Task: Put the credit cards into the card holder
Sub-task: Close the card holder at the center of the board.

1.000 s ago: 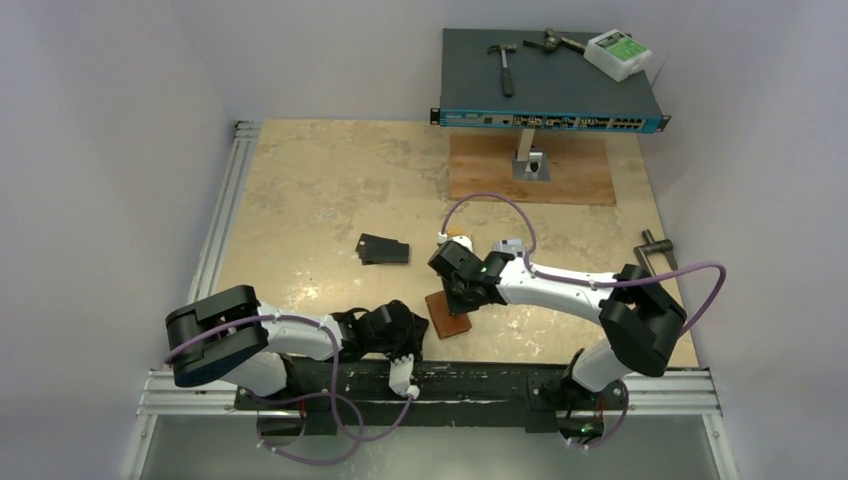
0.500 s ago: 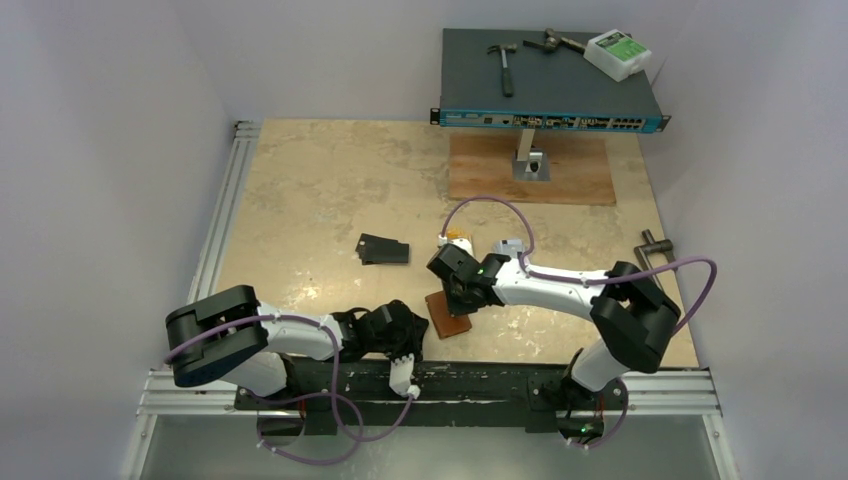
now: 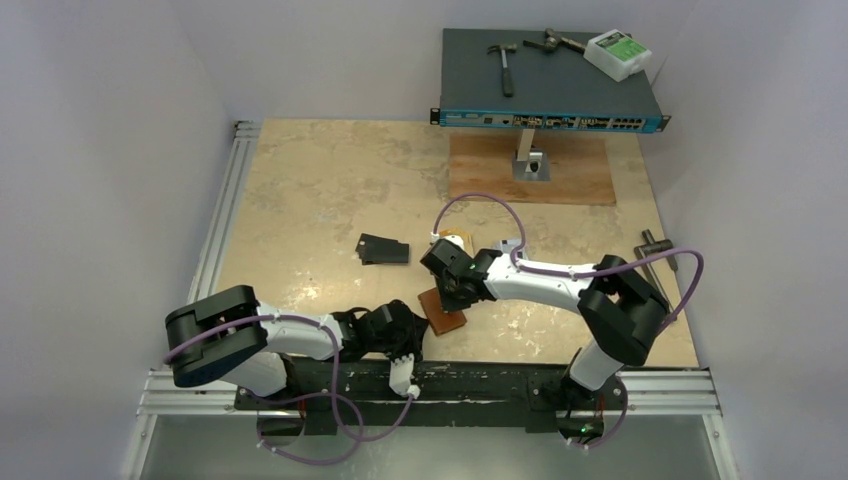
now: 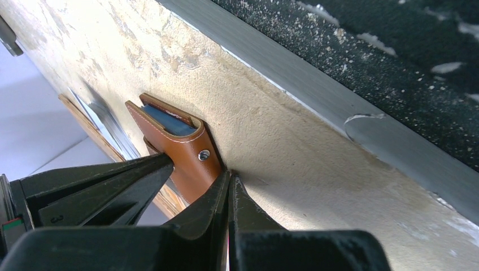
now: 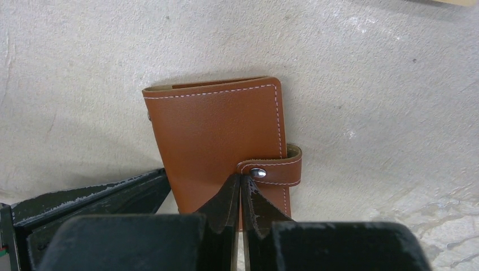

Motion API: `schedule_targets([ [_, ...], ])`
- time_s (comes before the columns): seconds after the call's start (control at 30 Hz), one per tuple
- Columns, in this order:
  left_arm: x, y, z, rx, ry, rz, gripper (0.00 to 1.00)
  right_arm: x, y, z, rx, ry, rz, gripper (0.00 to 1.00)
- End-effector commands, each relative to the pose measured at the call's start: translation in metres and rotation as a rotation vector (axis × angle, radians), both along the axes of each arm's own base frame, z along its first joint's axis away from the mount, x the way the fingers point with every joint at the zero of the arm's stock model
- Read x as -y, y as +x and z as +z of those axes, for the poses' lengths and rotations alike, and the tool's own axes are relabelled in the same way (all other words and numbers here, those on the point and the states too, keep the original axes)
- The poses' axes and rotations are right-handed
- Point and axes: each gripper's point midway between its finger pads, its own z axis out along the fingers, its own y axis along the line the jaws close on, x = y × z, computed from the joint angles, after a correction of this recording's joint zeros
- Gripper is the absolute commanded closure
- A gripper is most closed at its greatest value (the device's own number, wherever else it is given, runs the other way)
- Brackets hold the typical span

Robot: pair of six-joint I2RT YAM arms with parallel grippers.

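Since the earlier frame, the right arm had swung slightly leftward, and the card holder (image 3: 441,312) had slid and turned a little with it. The right gripper (image 5: 241,183) had its fingers pressed together, and the tips rested on the holder's brown cover right beside the snap tab. The holder (image 5: 217,135) lay folded on the table (image 3: 300,190) near its front edge, between the two grippers. The left gripper (image 4: 229,180) also had its fingers together, with the tips beside the holder's left side; a blue lining showed at the holder's near end. Black credit cards (image 3: 384,249) lay well apart to the left, and a gold-orange card (image 3: 455,238) lay behind the right wrist.
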Motion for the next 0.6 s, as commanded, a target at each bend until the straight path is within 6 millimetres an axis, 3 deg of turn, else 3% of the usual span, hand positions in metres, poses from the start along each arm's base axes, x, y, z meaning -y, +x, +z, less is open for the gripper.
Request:
schedule_targets([
  [0.0, -0.007, -0.008, -0.009, -0.047, 0.047, -0.003, 1.0, 0.001, -0.004, -0.018, -0.042, -0.029, 0.024, 1.0],
  [0.2, -0.005, -0.005, -0.006, -0.044, 0.038, 0.011, 1.0, 0.012, -0.013, -0.038, -0.082, -0.082, 0.029, 1.0],
  [0.33, -0.005, 0.012, 0.014, -0.101, 0.067, 0.178, 0.99, 0.027, -0.022, -0.057, -0.1, -0.137, 0.01, 0.99],
  [0.43, -0.019, 0.023, 0.032, -0.182, 0.091, 0.326, 0.89, 0.031, -0.025, -0.063, -0.094, -0.159, 0.0, 0.96],
  [0.57, -0.058, 0.034, 0.056, -0.22, 0.132, 0.506, 0.77, 0.032, -0.025, -0.064, -0.087, -0.149, -0.012, 0.85],
])
